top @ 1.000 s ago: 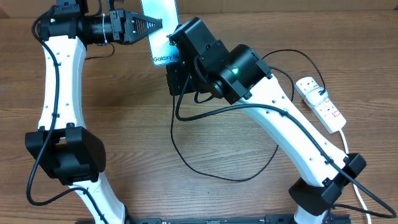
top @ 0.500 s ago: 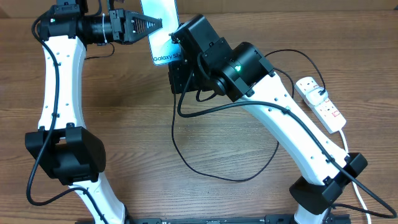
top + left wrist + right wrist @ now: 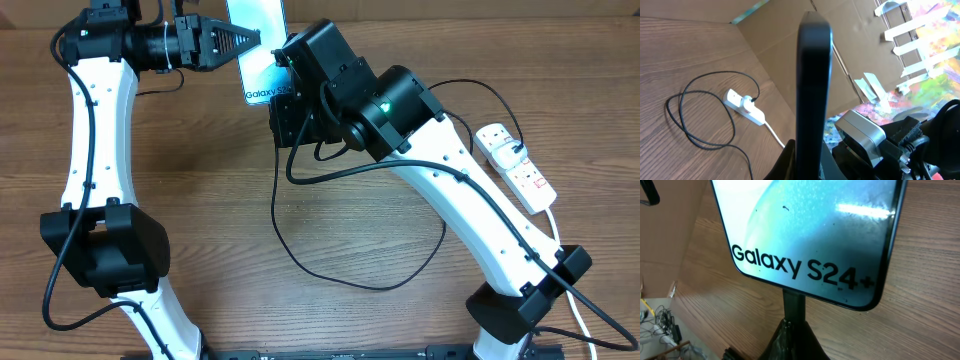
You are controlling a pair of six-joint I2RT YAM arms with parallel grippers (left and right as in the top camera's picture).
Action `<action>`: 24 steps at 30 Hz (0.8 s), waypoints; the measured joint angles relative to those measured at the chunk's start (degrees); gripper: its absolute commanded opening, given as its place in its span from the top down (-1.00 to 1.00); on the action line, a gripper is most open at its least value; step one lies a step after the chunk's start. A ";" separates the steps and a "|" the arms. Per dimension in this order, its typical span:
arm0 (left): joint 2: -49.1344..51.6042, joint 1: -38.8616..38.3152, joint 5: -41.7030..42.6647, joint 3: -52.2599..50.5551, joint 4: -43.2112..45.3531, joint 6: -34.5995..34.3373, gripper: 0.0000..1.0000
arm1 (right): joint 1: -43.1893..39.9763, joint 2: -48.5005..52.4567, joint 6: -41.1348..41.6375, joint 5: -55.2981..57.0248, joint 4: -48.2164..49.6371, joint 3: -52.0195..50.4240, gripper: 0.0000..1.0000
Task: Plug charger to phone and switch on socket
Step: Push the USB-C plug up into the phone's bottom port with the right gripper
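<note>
My left gripper (image 3: 248, 40) is shut on the phone (image 3: 262, 45) and holds it up at the back of the table, lit screen facing up. In the left wrist view the phone (image 3: 814, 80) shows edge-on between the fingers (image 3: 790, 162). My right gripper (image 3: 795, 327) is shut on the charger's connector tip (image 3: 794, 305), which meets the bottom edge of the phone (image 3: 810, 225) below the "Galaxy S24+" text. I cannot tell if it is seated. The black cable (image 3: 350, 275) loops across the table to a plug (image 3: 512, 150) in the white socket (image 3: 520, 172).
The socket (image 3: 745, 106) and cable loop (image 3: 700, 117) also show in the left wrist view, with the white cord (image 3: 772, 134) running off. A cardboard wall (image 3: 790, 45) stands behind the table. The right arm (image 3: 440, 170) spans the table's right half.
My right wrist has barely moved. The left arm and the phone have not moved.
</note>
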 measured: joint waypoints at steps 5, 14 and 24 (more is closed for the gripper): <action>0.00 0.00 0.00 0.00 -0.07 0.00 0.92 | 0.00 0.00 0.00 0.20 0.13 0.00 0.93; 0.00 0.57 0.02 0.02 0.28 -0.68 0.92 | 0.02 0.00 -2.97 0.94 1.44 0.00 0.93; 0.00 0.83 0.07 0.02 0.48 -1.62 0.92 | 0.02 0.00 -10.75 1.60 1.77 0.00 0.93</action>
